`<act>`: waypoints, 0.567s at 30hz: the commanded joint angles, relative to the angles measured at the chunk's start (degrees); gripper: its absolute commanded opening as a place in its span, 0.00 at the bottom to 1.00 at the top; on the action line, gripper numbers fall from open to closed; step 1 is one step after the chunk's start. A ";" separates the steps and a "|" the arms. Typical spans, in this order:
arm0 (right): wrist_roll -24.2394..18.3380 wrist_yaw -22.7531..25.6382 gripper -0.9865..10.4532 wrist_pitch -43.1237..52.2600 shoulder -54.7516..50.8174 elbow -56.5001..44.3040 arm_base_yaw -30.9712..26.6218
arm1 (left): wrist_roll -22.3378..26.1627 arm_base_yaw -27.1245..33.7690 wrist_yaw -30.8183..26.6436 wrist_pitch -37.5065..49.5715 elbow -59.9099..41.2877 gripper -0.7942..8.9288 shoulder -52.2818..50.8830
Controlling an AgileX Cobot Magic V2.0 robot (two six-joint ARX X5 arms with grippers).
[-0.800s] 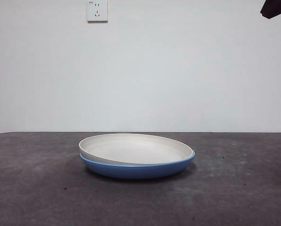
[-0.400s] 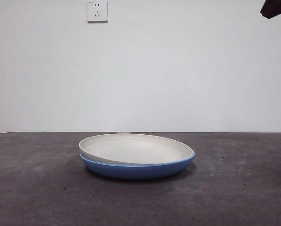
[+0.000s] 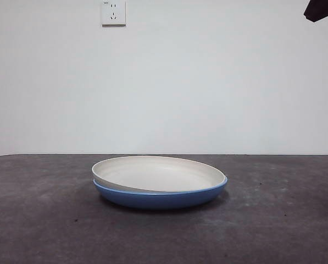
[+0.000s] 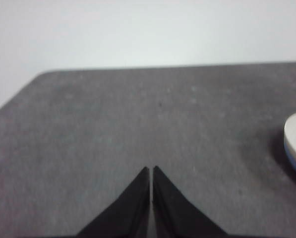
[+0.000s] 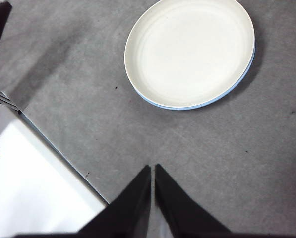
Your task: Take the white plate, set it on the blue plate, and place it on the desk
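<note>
The white plate (image 3: 158, 173) lies nested in the blue plate (image 3: 161, 198) on the dark grey desk (image 3: 43, 220), slightly tilted with one side raised. From the right wrist view the white plate (image 5: 190, 52) covers the blue plate (image 5: 234, 84), of which only a thin rim shows. My right gripper (image 5: 152, 168) is shut, empty, high above the desk and well away from the plates. My left gripper (image 4: 151, 169) is shut and empty over bare desk; the stacked plates' edge (image 4: 295, 141) shows off to one side. A black arm tip (image 3: 320, 9) sits at the front view's top right corner.
A white wall with a socket (image 3: 113, 12) stands behind the desk. In the right wrist view the desk's edge runs beside a white surface (image 5: 29, 188).
</note>
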 commanded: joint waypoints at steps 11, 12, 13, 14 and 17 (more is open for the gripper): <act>-0.52 -0.04 0.09 0.42 0.44 0.92 0.35 | -4.37 0.09 -0.24 -2.14 -1.18 0.09 -0.13; -0.50 -0.04 0.09 0.42 0.42 0.92 0.35 | -4.37 0.11 -0.24 -2.14 -1.18 0.09 -0.13; -0.50 -0.04 0.09 0.42 0.42 0.92 0.35 | -4.37 0.11 -0.24 -2.14 -1.18 0.09 -0.13; -0.52 -0.04 0.09 0.42 0.42 0.92 0.35 | -4.37 0.11 -0.24 -2.14 -1.18 0.09 -0.13; -0.52 -0.04 0.09 0.42 0.42 0.92 0.35 | -4.37 0.11 -0.24 -2.14 -1.18 0.09 -0.13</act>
